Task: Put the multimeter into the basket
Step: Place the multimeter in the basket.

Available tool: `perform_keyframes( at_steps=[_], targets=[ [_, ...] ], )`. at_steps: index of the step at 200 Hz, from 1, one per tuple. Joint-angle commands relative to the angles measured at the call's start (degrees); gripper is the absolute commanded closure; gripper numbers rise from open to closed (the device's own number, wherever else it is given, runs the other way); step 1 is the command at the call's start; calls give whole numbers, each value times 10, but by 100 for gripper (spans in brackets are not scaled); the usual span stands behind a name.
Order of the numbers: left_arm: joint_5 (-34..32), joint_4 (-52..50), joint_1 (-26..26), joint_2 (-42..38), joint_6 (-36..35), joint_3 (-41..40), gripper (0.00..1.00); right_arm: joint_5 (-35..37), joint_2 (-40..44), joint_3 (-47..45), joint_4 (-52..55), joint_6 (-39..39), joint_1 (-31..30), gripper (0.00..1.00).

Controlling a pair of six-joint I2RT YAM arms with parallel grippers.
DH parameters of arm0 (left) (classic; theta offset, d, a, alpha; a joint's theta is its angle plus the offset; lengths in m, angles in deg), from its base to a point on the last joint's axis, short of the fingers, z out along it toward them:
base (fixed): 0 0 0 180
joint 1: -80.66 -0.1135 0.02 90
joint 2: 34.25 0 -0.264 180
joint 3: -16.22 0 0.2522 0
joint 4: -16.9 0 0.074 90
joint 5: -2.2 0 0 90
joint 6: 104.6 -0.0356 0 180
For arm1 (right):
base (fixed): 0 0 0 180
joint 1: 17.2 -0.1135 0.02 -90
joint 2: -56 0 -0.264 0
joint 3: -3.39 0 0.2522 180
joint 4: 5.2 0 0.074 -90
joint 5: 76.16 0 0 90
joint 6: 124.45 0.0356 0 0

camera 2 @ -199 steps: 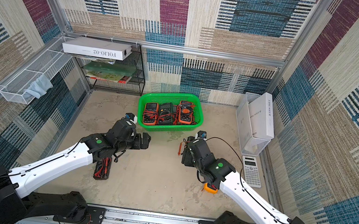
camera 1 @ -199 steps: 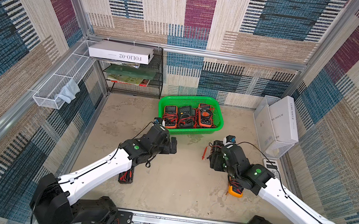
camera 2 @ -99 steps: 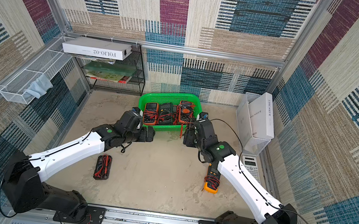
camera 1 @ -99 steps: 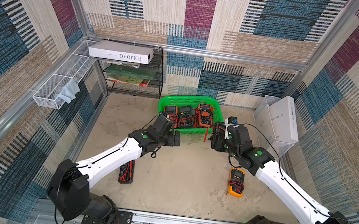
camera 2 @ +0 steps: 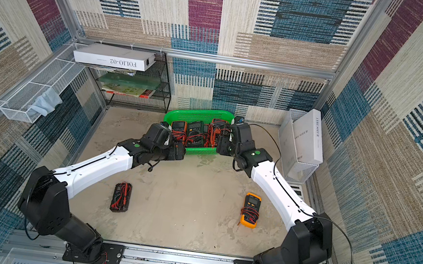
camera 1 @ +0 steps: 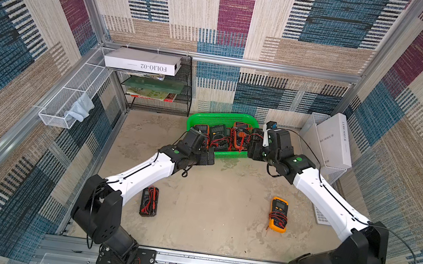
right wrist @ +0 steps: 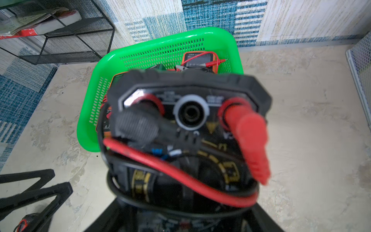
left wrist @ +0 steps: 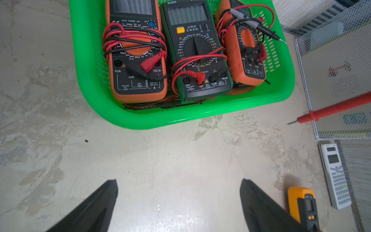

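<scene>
Black rubber-cased multimeter (right wrist: 188, 128), red and black leads plugged in and looped round the body, is gripped fast in the right claw (camera 1: 255, 148). It is held off the tabletop (left wrist: 160, 160) at the near right corner of the basket (right wrist: 160, 42), not yet inside.

Nearer the arm bases, a yellow meter (camera 1: 278, 214) and a black meter (camera 1: 149, 201) lie loose and well apart.

Left claw (left wrist: 179, 181) is spread wide and empty, just short of the basket's near rim.

Basket is bright green and perforated, with three meters (left wrist: 196, 50) side by side inside: orange, dark green, orange.

Black mesh rack (camera 1: 159, 92) stands behind.

Glossy green plastic basket (left wrist: 180, 120), white metal mesh tray (left wrist: 313, 70), matt mottled tabletop (left wrist: 180, 160)
</scene>
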Motion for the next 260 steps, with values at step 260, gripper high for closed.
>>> perform_keyframes(
  at_steps=[260],
  targets=[
    [14,28,-30,0,1,-16,0,-32,-256,194,-8,-45,34,63]
  ],
)
